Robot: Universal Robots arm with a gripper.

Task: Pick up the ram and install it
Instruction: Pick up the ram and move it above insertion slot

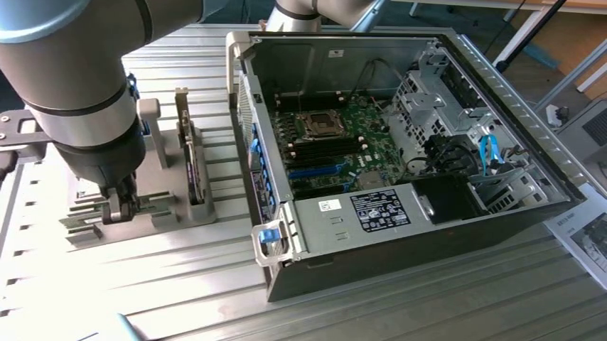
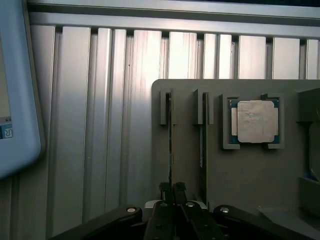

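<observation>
The ram [image 2: 170, 140] stands on edge in a slot of the grey holder [image 2: 240, 170], seen as a thin dark line. My gripper [image 2: 172, 189] sits at the middle of that stick, its two black fingers [image 2: 164, 189] pressed together on the thin edge. In the exterior view the gripper [image 1: 121, 206] is down at the grey holder [image 1: 142, 220] at the exterior view's left, and the ram shows on both sides of the gripper there. A second thin stick [image 2: 202, 145] stands in the neighbouring slot.
A square silver processor chip [image 2: 256, 121] lies in a pocket of the holder. A tall dark card [image 1: 193, 167] stands upright in the holder. The open computer case [image 1: 493, 92] with its green motherboard [image 1: 332, 142] lies to the exterior view's right on the ribbed aluminium table [image 1: 190, 284].
</observation>
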